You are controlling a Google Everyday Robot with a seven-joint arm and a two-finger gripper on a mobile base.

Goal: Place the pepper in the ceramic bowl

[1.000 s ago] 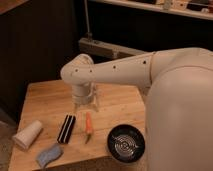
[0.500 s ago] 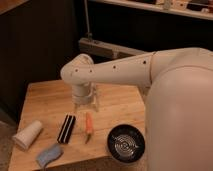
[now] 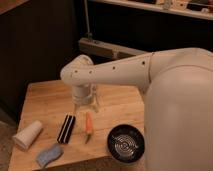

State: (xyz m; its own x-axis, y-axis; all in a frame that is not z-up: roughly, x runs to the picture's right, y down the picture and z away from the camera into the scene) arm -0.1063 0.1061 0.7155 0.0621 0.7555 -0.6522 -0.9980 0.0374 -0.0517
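Observation:
The slim orange-red pepper lies on the wooden table, its darker stem tip pointing toward the front edge. The black ceramic bowl with pale rings inside stands at the front right, a short way right of the pepper. My gripper hangs from the white arm, pointing down, just behind and above the pepper's far end. Its two fingers are spread apart and hold nothing.
A black ribbed block lies just left of the pepper. A white cup lies on its side at the front left, with a blue-grey cloth near the front edge. My large white arm covers the table's right side.

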